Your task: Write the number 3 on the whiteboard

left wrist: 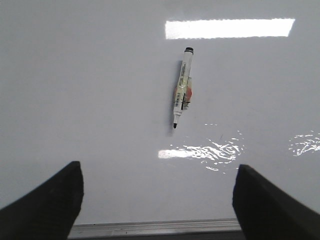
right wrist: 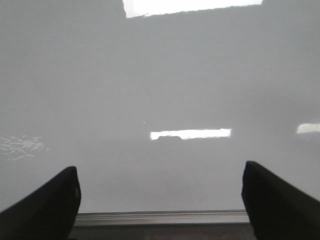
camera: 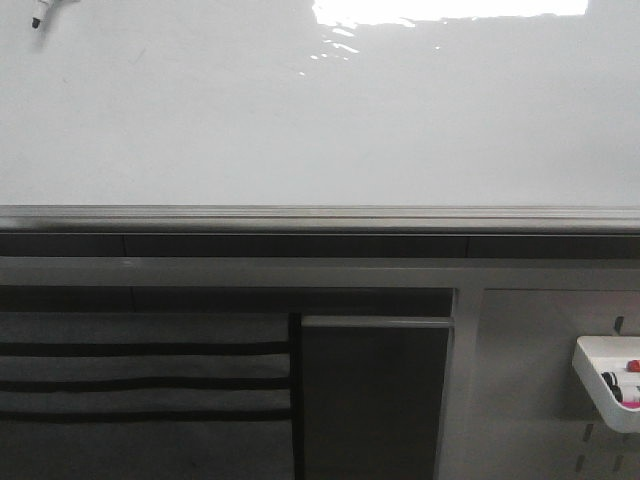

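The whiteboard (camera: pixel 300 120) is glossy white with glare and a grey metal edge rail along its near side. No number 3 shows on it in any view. A white marker (left wrist: pixel 182 88) with a black tip lies on the board, ahead of my left gripper (left wrist: pixel 157 192) and apart from it; its tip shows at the front view's top left corner (camera: pixel 38 20). The left gripper is open and empty above the board's near edge. My right gripper (right wrist: pixel 160 195) is open and empty over a bare part of the board (right wrist: pixel 160 90). Neither gripper shows in the front view.
Below the board's rail (camera: pixel 320 218) is a dark shelf unit with a grey panel (camera: pixel 372 395). At the lower right a grey pegboard holds a white tray (camera: pixel 610 380) with small items.
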